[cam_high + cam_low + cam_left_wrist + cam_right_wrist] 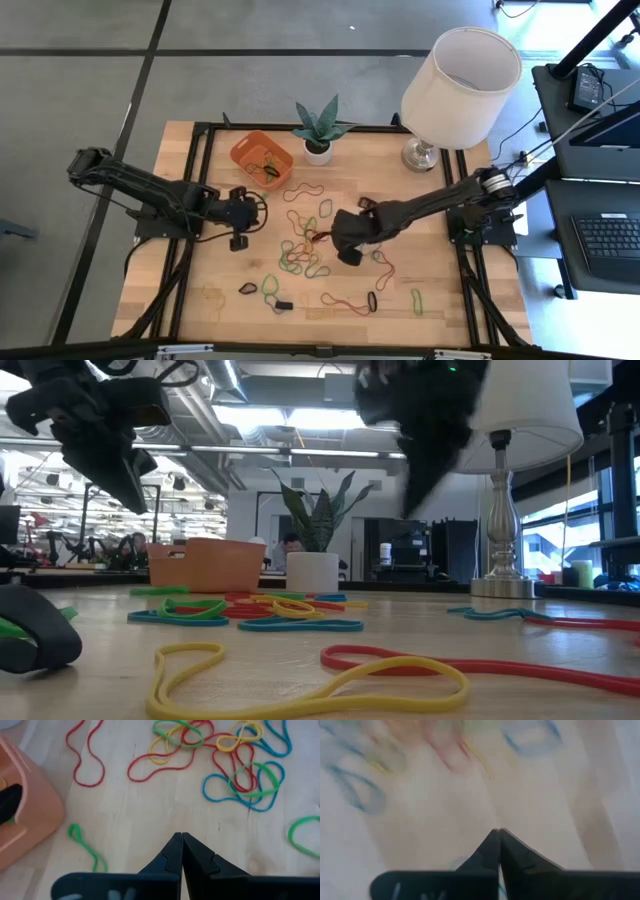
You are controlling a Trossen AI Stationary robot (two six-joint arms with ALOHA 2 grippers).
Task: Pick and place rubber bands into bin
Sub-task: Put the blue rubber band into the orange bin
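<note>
You are looking at both grippers pressed fully shut and holding nothing. The left gripper [181,840] is hovering over bare wood just beside the orange bin [262,156], its fingertips meeting in a sharp point; its wrist view is showing you the thin green loop [86,847] lying next to the bin's rounded plastic corner. The right gripper [498,834] is hanging over the main tangle of rubber bands [305,245], well out from the bin toward the table's middle, and its own view is too blurred to pick out single loops. From above, you are seeing a few bands already lying inside the bin. The low view is giving you the bin's shallow wall beside the white plant pot [312,572], with slack yellow and red loops nearest the camera.
</note>
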